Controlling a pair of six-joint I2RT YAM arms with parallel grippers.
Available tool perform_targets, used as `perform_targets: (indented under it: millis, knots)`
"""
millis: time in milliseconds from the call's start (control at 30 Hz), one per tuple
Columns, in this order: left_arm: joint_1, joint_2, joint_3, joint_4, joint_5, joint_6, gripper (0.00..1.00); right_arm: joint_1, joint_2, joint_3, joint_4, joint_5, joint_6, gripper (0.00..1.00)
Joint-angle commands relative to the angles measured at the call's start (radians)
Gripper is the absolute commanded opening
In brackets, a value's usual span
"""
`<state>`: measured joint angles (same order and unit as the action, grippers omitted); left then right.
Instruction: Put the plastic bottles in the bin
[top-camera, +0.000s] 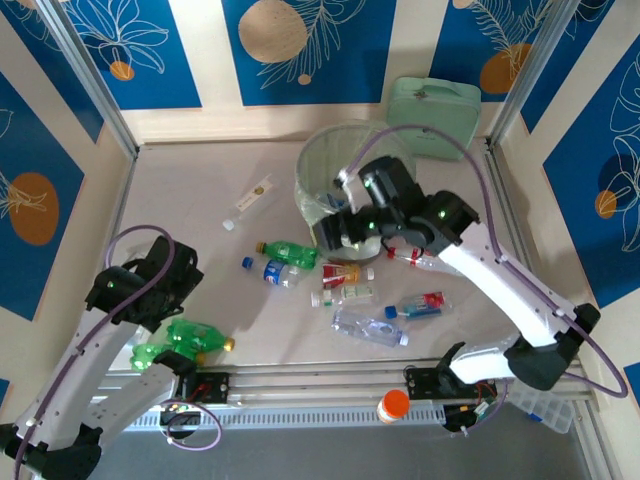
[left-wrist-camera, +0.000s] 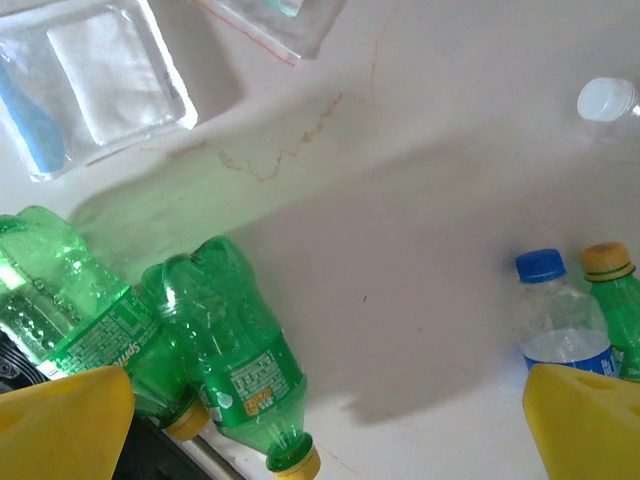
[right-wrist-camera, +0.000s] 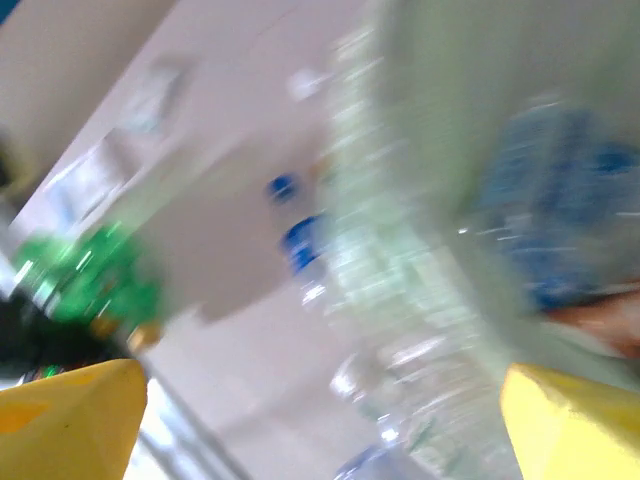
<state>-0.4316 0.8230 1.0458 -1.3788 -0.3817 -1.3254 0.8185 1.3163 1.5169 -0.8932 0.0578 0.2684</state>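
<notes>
Round translucent bin (top-camera: 318, 160) with a crinkly pale green liner is parked at the back of the pale desk (top-camera: 200, 180). Roughly nine plastic bottles (top-camera: 370, 326) can be counted lying nearer the arms: three ribbed green ones, the rest clear with coloured labels and caps. Two green bottles (left-wrist-camera: 235, 360) are seen just under the left hand (left-wrist-camera: 325, 425), which is spread fully with nothing gripped. At the bin's rim the right hand (right-wrist-camera: 320, 420) is held wide apart too, nothing made out between its fingers, though that view is badly smeared

Pale table (top-camera: 180, 200), scattered bottles (top-camera: 290, 252), bin (top-camera: 316, 198)
</notes>
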Motion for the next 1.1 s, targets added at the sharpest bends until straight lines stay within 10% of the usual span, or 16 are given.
perform_targets:
  millis: [0, 467, 833, 1067]
  knots:
    - [0.013, 0.029, 0.053, -0.058, 0.040, 0.049, 0.99, 0.130, 0.009, -0.093, 0.120, -0.257, -0.185, 0.89]
    - [0.027, 0.166, 0.511, -0.372, -0.043, 0.172, 0.99, 0.424, 0.453, -0.212, 0.524, -0.272, -0.503, 0.94]
    - [0.030, 0.068, 0.503, -0.408, -0.037, 0.126, 0.99, 0.449, 0.756, -0.075, 0.634, -0.159, -0.423, 0.93]
    - [0.030, 0.040, 0.482, -0.405, -0.028, 0.112, 0.99, 0.470, 0.865, 0.016, 0.620, -0.144, -0.427, 0.76]
